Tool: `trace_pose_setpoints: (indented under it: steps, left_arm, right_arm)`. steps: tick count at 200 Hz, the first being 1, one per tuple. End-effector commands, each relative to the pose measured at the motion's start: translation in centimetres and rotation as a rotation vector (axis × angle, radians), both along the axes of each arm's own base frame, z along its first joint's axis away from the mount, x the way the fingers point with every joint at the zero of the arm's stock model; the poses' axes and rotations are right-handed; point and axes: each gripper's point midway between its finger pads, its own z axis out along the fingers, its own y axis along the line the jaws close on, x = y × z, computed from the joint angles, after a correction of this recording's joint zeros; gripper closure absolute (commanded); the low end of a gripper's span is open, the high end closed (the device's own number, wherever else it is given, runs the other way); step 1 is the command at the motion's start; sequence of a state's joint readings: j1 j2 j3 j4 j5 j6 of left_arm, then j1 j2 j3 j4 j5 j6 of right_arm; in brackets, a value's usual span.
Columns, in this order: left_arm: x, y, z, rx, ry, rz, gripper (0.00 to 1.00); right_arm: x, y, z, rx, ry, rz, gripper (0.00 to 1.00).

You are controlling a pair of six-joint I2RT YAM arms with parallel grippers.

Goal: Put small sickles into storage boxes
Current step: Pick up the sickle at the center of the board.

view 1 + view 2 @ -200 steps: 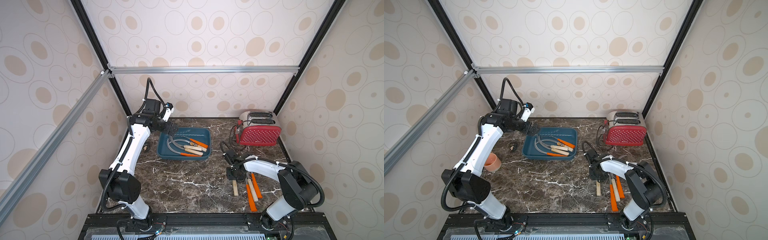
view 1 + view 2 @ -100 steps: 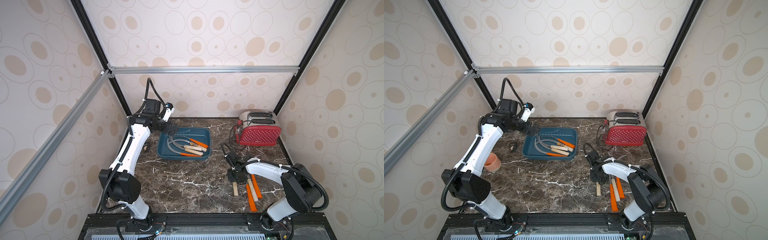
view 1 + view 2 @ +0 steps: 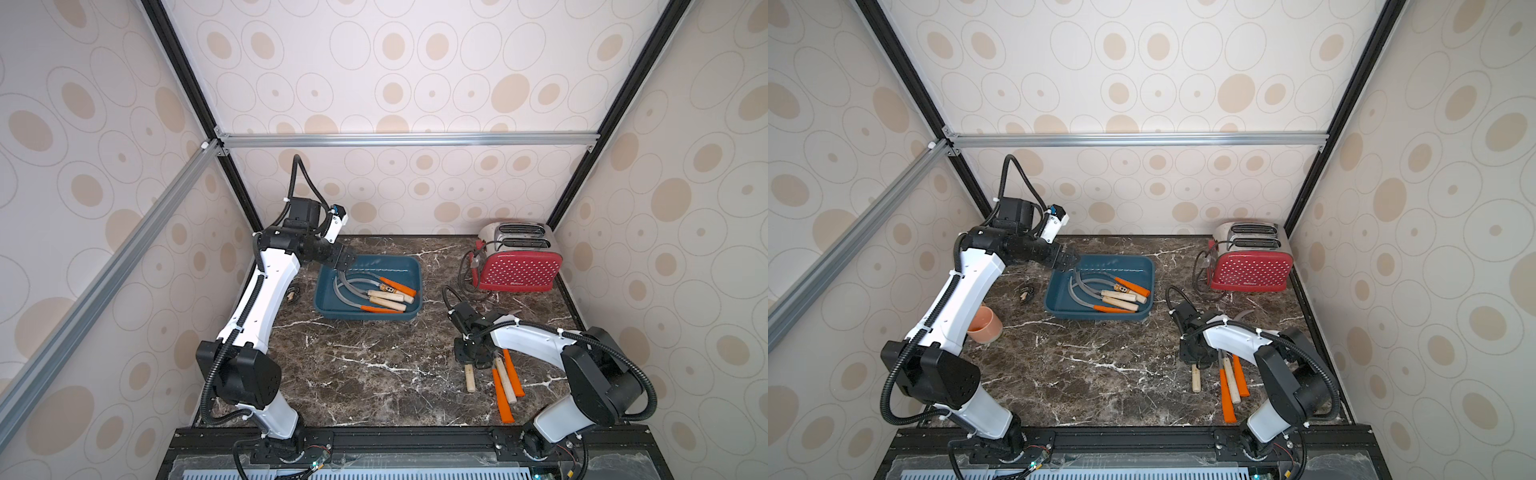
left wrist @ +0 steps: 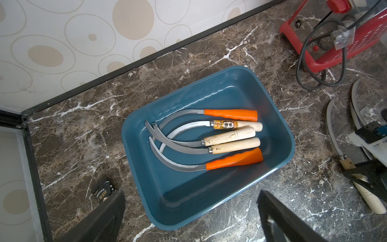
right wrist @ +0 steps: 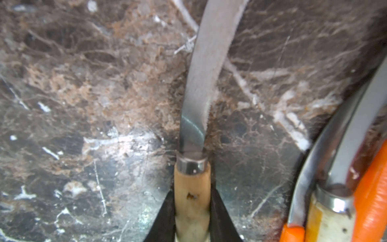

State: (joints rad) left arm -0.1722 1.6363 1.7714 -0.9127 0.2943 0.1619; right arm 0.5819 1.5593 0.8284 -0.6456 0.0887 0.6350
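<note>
Right gripper [image 5: 192, 209] pinches wood-handled sickle [image 5: 199, 94] near its ferrule; on lift the long blade could pivot in the jaws and snag neighbouring sickles [image 5: 333, 211]; left gripper [image 4: 190, 197] spread.

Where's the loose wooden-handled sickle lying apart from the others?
In both top views, the wooden-handled sickle lies front-right on the marble table, just left of three other sickles, its handle clamped in the right gripper, as the right wrist view shows.
</note>
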Motion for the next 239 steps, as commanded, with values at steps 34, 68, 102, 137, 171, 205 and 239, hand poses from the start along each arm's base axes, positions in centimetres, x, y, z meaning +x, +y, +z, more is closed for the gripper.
trace_pose_setpoints:
  steps: [34,68,102,137,171,205,239]
  left_arm:
    - [-0.6,-0.5,1.7,-0.031,-0.031,-0.013,0.01]
    - [-0.7,-0.8,2.2,-0.054,-0.032,-0.018,0.01]
    - [-0.7,-0.6,2.6,-0.045,-0.044,-0.011,0.01]
    - [-1.0,-0.3,2.9,-0.035,-0.055,-0.002,0.01]
    - [-1.2,0.1,3.7,-0.045,-0.067,0.036,0.01]
    - [-1.3,-0.4,4.9,-0.092,-0.067,0.038,0.01]
    - [-1.1,0.5,4.9,-0.053,-0.085,0.072,0.01]
  right_arm:
    - [-1.2,-0.1,0.2,-0.007,0.013,0.048,0.96]
    - [-1.7,1.5,1.1,0.055,0.012,0.11,0.96]
    - [-2.5,1.7,1.8,0.054,0.03,0.136,0.97]
    - [-2.6,2.7,3.5,0.105,0.006,0.17,0.97]
    - [-2.2,3.3,5.6,0.114,-0.025,0.21,0.97]
    - [-1.4,4.0,7.9,0.124,-0.047,0.253,0.97]
    - [0.2,5.3,10.9,0.145,-0.101,0.293,0.98]
